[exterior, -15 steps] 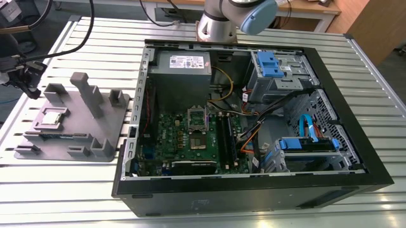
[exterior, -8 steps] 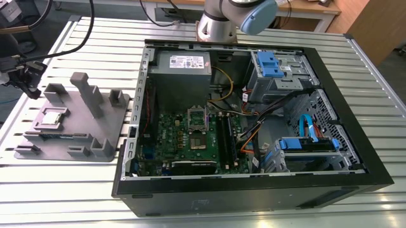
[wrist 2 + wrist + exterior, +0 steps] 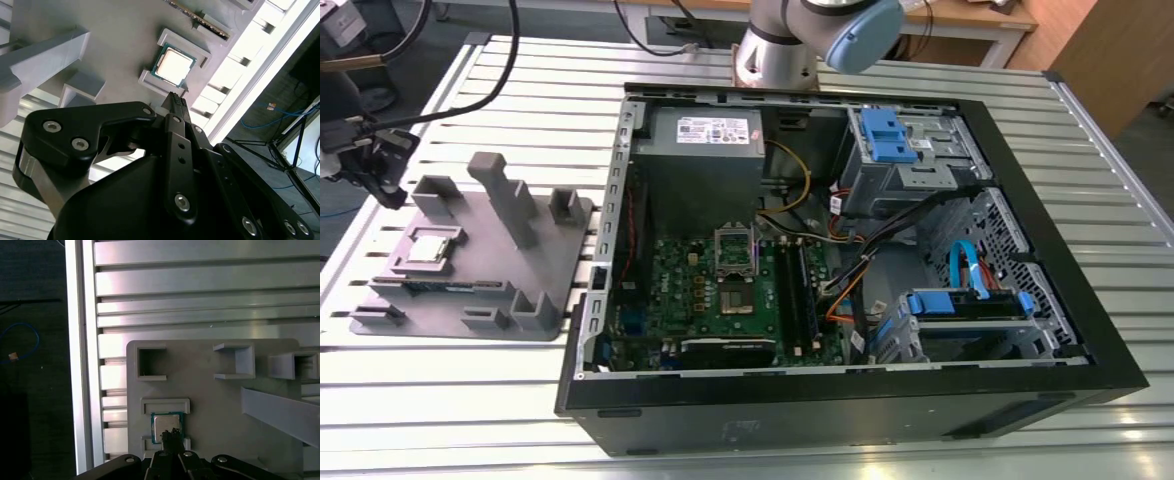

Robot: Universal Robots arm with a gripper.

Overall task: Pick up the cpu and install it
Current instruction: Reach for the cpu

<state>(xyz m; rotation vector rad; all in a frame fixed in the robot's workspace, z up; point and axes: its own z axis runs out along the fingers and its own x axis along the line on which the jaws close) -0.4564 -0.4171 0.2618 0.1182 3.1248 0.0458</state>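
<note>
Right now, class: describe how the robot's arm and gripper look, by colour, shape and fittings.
The arm is a silver-grey metal tube with a light blue joint cap. The gripper is black, built of rounded link plates pinned with silver screws, narrowing to a thin ribbed tip. A black cable trails towards it in the exterior view.

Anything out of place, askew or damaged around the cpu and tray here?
Nothing stands out. The cpu lies flat and square in its recess on the grey tray, with the gripper close over it. The computer case lies open on the table.
</note>
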